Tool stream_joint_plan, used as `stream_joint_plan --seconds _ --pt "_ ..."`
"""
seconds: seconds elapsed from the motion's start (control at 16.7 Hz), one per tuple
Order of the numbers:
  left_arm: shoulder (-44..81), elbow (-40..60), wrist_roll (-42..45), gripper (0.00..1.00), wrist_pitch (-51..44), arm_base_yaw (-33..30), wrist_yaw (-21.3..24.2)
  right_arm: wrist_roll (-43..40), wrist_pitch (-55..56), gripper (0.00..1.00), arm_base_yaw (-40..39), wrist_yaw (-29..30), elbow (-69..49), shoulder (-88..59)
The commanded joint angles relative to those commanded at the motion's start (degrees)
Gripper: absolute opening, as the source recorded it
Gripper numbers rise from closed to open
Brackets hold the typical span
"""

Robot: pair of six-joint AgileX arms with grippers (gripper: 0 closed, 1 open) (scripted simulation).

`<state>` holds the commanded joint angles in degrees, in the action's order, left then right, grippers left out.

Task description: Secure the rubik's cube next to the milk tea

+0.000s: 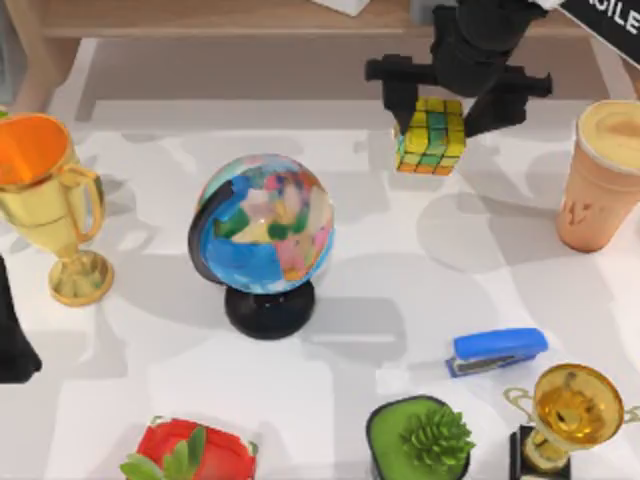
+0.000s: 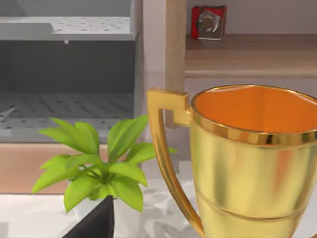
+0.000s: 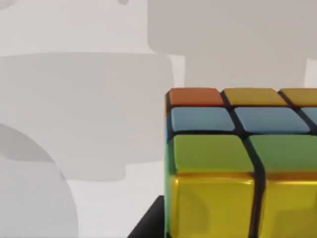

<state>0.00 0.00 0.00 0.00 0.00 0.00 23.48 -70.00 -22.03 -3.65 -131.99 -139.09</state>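
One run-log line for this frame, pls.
right gripper: shut on rubik's cube, lifted | milk tea: upright, top view's right | left arm: parked, left edge

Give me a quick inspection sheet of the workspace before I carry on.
Surface: white table, shadowed, undamaged.
Job's things: rubik's cube at the rear, between the jaws; milk tea upright at the right edge, apart from it.
Clutter: globe, blue stapler, two gold trophies, three potted plants.
Grippers: right gripper at the cube; left arm parked at the left edge.
Cables: nothing seen.
Surroundings: wooden shelf behind the table.
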Motion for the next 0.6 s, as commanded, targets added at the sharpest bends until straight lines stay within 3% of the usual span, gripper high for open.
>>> stream_joint_plan --seconds 0.6 --pt "0.0 0.0 0.0 1.00 0.0 0.0 0.0 1.7 -5.0 0.00 -1.9 3.7 6.5 -1.1"
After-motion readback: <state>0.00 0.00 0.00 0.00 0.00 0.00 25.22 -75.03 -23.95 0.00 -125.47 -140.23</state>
